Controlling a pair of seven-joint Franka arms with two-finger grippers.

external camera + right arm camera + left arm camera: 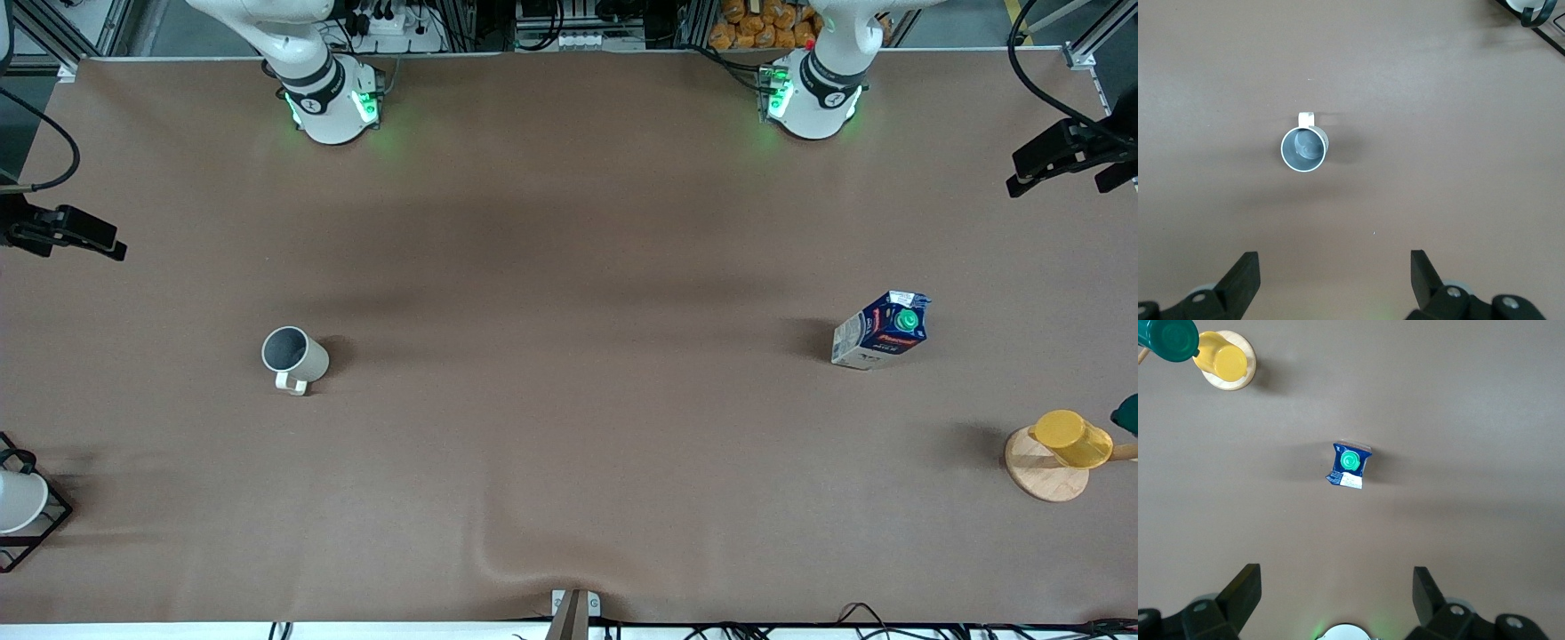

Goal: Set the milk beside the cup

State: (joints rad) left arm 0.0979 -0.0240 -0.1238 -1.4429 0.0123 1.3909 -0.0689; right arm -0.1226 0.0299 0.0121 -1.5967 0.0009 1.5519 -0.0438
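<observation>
The milk (880, 330) is seen upright on the brown tabletop (569, 267) toward the left arm's end, its long axis vertical and its green cap (906, 320) facing up; the print on its label is too small to be read. In the left wrist view the milk (1350, 465) is seen from straight above, below the left gripper (1337, 593) and ahead of the fingertips, untouched. The left gripper is spread wide and holds nothing; only its two dark fingertips are shown, the rest being cut off by the frame edge.

The cup (294, 356) is stood upright well apart from the milk, toward the right arm's end, its handle turned toward the front camera. In the right wrist view the cup (1304, 148) is seen below the right gripper (1335, 273), which is likewise spread wide and empty.

A yellow cup (1073, 438) on a wooden stand (1045, 471) is placed near the milk, nearer the front camera. A white cup (18, 500) in a black wire rack (44, 524) is partly cut off at the right arm's end.
</observation>
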